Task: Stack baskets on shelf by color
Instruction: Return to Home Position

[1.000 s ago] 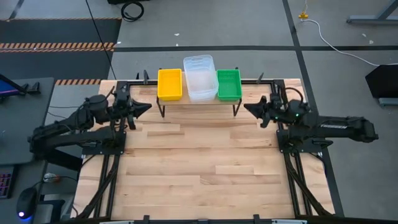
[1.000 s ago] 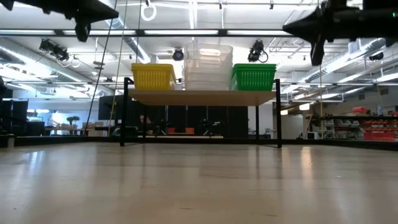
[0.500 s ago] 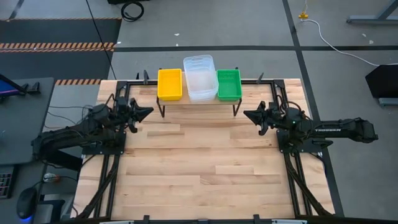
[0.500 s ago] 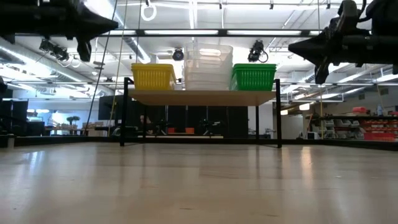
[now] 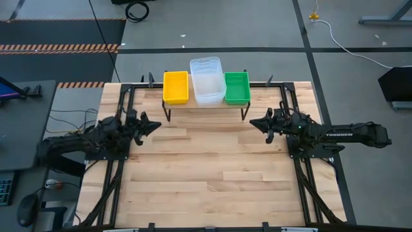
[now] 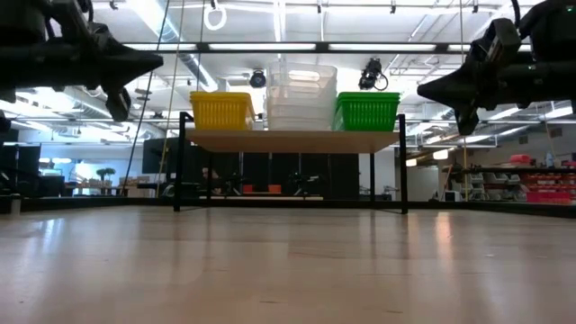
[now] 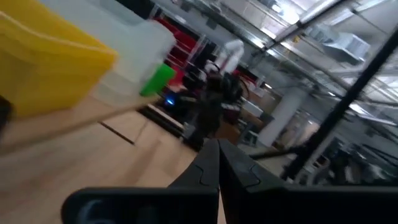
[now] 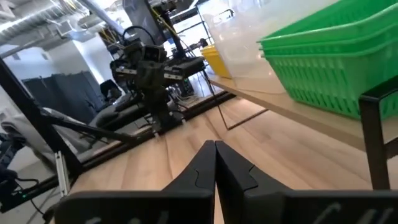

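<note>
Shelf (image 6: 292, 140) carried yellow baskets (image 5: 176, 87), clear baskets (image 5: 206, 80) and green baskets (image 5: 237, 88) side by side; left gripper (image 5: 156, 123) and right gripper (image 5: 252, 122) hovered in front, fingers together.

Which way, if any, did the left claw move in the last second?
Yes. Seen from above, the left gripper has drawn away from the shelf, toward the table's near edge, shut and empty.

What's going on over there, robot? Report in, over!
Left gripper and right gripper shut, empty, hovering in front of the shelf, one each side. Yellow baskets, clear baskets, green baskets in a row on top. Nothing in the way. Over.
</note>
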You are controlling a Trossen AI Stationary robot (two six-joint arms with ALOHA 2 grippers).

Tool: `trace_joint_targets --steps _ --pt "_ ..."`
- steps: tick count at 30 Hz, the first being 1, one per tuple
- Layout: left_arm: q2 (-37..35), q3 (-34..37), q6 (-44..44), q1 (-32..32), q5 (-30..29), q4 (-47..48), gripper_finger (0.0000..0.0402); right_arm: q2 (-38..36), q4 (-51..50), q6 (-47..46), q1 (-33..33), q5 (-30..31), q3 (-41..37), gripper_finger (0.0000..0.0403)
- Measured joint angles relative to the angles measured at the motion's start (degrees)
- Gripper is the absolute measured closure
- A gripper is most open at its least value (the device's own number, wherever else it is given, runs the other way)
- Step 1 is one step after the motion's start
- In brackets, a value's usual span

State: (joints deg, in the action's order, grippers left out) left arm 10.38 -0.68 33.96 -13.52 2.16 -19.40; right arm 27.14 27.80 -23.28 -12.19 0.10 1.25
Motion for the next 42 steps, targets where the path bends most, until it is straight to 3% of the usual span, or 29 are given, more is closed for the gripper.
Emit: trace_joint_targets --steps 4,10,17,42 --pt "0.0 0.2 -0.4 4.3 -3.5 2.6 0.0401 0.1 -1.2 -0.1 0.2 0.0 -0.9 0.0394" --pt "0.1 0.2 -8.4 9.0 -9.3 6.8 0.04 1.1 -2.6 -3.6 0.4 2.3 -0.9 0.0392" --pt "0.1 0.2 -16.9 9.3 -9.7 12.7 0.0365 1.1 -2.6 -3.6 0.4 2.4 -0.9 0.0389" --pt "0.1 0.3 -16.6 9.3 -9.6 12.5 0.0357 1.1 -2.6 -3.6 0.4 2.4 -0.9 0.0388"
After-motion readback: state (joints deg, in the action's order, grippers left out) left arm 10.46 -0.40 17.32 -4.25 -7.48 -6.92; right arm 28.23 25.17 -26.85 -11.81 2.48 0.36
